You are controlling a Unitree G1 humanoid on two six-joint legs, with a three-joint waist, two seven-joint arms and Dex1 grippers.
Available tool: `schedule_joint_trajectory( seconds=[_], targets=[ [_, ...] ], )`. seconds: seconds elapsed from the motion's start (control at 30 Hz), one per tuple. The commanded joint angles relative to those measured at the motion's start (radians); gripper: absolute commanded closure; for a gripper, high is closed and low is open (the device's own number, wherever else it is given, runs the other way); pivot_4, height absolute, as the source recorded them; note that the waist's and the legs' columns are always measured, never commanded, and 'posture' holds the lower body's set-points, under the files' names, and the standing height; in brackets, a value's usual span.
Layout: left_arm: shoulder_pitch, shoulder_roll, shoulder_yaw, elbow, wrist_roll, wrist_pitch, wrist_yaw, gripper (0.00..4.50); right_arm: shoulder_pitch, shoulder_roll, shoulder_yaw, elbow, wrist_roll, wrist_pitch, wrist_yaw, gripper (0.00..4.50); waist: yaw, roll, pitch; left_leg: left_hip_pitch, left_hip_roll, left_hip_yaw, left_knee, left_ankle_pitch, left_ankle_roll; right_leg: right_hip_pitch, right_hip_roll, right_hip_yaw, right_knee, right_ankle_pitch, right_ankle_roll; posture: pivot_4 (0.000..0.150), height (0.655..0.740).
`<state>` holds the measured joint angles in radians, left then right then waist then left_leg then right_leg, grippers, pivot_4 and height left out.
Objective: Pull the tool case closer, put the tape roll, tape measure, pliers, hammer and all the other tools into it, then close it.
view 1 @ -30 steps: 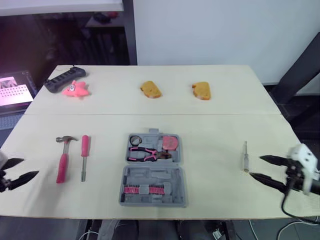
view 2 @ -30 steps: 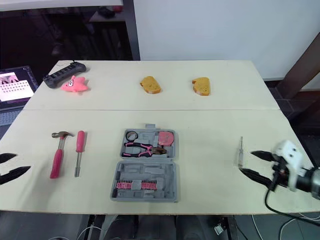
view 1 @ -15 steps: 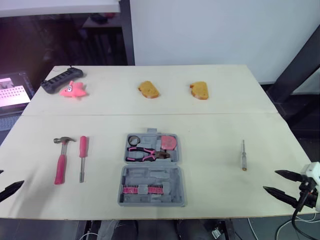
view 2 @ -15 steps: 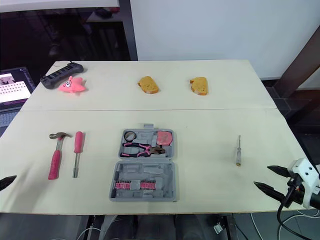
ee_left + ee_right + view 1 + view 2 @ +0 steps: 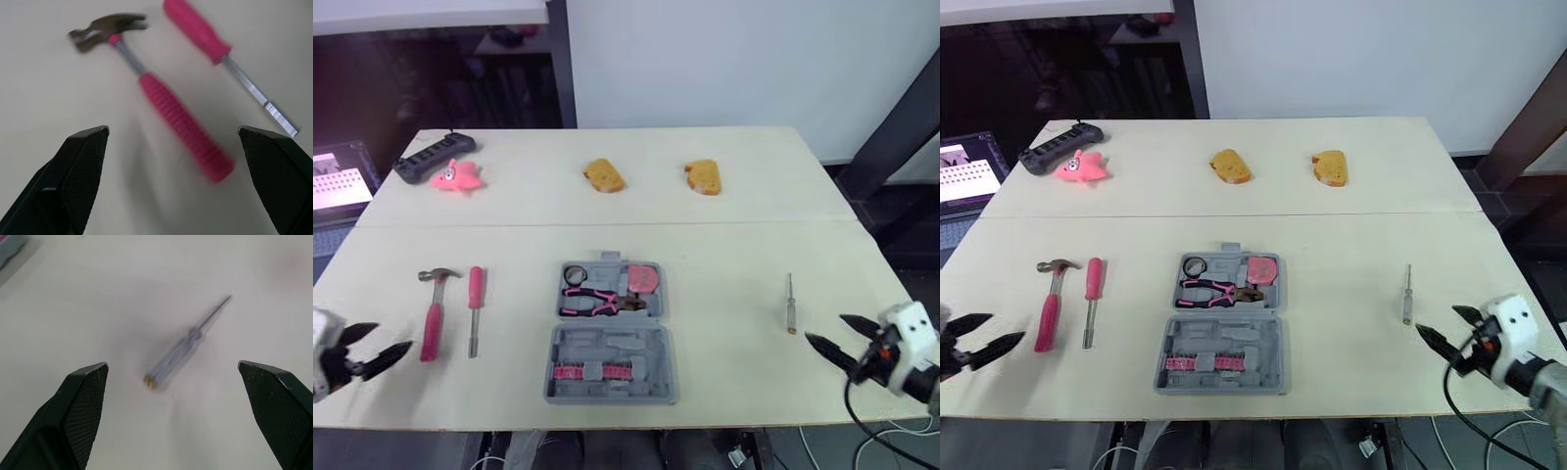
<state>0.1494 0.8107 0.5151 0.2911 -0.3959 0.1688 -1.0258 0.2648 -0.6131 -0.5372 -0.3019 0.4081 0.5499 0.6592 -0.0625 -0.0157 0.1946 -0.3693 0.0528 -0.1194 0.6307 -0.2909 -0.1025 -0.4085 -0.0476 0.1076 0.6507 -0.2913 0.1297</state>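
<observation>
1. The tool case lies open at the middle of the table's near half. The pliers, tape roll and tape measure sit in its far half, and a row of pink bits in its near half.
2. To its left, well apart from it, lie the hammer and, just beside that, a pink screwdriver. To its right, well apart, lies a slim screwdriver.
3. The left gripper hangs near the hammer's handle end, fingers spread and empty. The right gripper hangs just short of the slim screwdriver's butt, fingers likewise apart with nothing between them.
4. The step in hand looks like reaching for these loose tools.
5. For the hammer, the fingers should straddle the ribbed pink grip crosswise, near its middle so the head does not tip it, and stay clear of the neighbouring screwdriver.
6. The slim screwdriver lies flat and thin, so the right fingertips need to come almost to the tabletop and pinch across its clear barrel, not along it.
7. On the far half sit a power strip, a pink toy and two brown pieces.
</observation>
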Motion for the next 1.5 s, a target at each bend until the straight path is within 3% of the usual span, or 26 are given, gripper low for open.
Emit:
schedule_joint_trajectory(
  seconds=[0.03, 0.2, 0.3, 0.53, 0.93, 1.07, 1.23, 1.3, 1.5],
  targets=[
    [-0.012, -0.070, -0.046, -0.215, -0.029, -0.062, 0.032, 0.05, -0.064, 0.087, 0.034, -0.160, -0.037, 0.166, -0.260, 0.00, 0.007, 0.000, 0.000, 0.000, 0.000, 0.000, 0.000, 0.000, -0.001, 0.000, 0.000, 0.000, 0.000, 0.000, 0.000, 0.150, 0.7400],
    [0.006, -0.101, -0.121, -0.400, -0.087, 0.033, 0.017, 0.05, -0.193, 0.245, 0.029, -0.219, -0.115, 0.298, -0.555, 0.00, 0.017, 0.000, -0.001, -0.001, 0.000, 0.000, -0.001, 0.003, -0.006, -0.001, 0.000, 0.000, 0.000, 0.000, 0.000, 0.150, 0.7400],
    [-0.012, -0.085, -0.181, -0.493, -0.125, 0.127, 0.009, 0.05, -0.256, 0.289, 0.032, -0.199, -0.137, 0.344, -0.632, 0.00, 0.018, 0.002, -0.001, -0.001, 0.000, 0.000, 0.000, 0.003, -0.005, -0.001, 0.000, 0.000, 0.000, 0.000, 0.000, 0.150, 0.7400],
    [-0.042, -0.040, -0.262, -0.578, -0.160, 0.198, -0.062, 0.05, -0.325, 0.293, 0.088, -0.073, -0.170, 0.398, -0.662, 0.00, 0.015, 0.003, -0.001, -0.001, 0.000, 0.000, -0.001, 0.003, -0.005, -0.001, 0.000, 0.000, 0.000, 0.000, 0.000, 0.150, 0.7400],
    [0.019, -0.001, -0.236, -0.627, -0.161, 0.205, -0.078, 0.05, -0.409, 0.324, 0.135, 0.133, -0.180, 0.387, -0.673, 0.00, -0.007, 0.003, -0.001, -0.001, 0.000, 0.000, -0.001, 0.003, -0.005, -0.001, 0.000, 0.000, 0.000, 0.000, 0.000, 0.150, 0.7400],
    [0.032, 0.001, -0.232, -0.638, -0.160, 0.203, -0.074, 0.00, -0.417, 0.340, 0.117, 0.171, -0.168, 0.367, -0.674, 1.22, -0.006, 0.003, -0.001, 0.000, 0.000, 0.000, 0.000, 0.003, -0.005, 0.000, 0.000, 0.000, 0.000, 0.000, 0.000, 0.150, 0.7400],
    [0.032, 0.004, -0.232, -0.640, -0.162, 0.203, -0.070, 0.00, -0.421, 0.349, 0.115, 0.169, -0.165, 0.360, -0.676, 3.85, -0.006, 0.003, -0.001, 0.000, 0.000, 0.000, 0.000, 0.003, -0.005, 0.000, 0.000, 0.000, 0.000, 0.000, 0.000, 0.150, 0.7400],
    [0.023, 0.005, -0.238, -0.633, -0.160, 0.204, -0.068, 0.00, -0.420, 0.352, 0.111, 0.161, -0.162, 0.368, -0.680, 4.49, -0.006, 0.003, -0.002, 0.000, 0.000, 0.000, 0.000, 0.003, -0.005, 0.000, 0.000, 0.000, 0.000, 0.000, 0.000, 0.150, 0.7400],
    [0.012, -0.002, -0.260, -0.624, -0.153, 0.202, -0.068, 0.00, -0.413, 0.317, 0.159, 0.067, -0.130, 0.328, -0.578, 4.49, -0.007, 0.003, -0.001, 0.000, 0.000, 0.000, -0.001, 0.003, -0.005, -0.001, 0.000, 0.000, 0.000, 0.000, 0.000, 0.150, 0.7400]
  ],
)
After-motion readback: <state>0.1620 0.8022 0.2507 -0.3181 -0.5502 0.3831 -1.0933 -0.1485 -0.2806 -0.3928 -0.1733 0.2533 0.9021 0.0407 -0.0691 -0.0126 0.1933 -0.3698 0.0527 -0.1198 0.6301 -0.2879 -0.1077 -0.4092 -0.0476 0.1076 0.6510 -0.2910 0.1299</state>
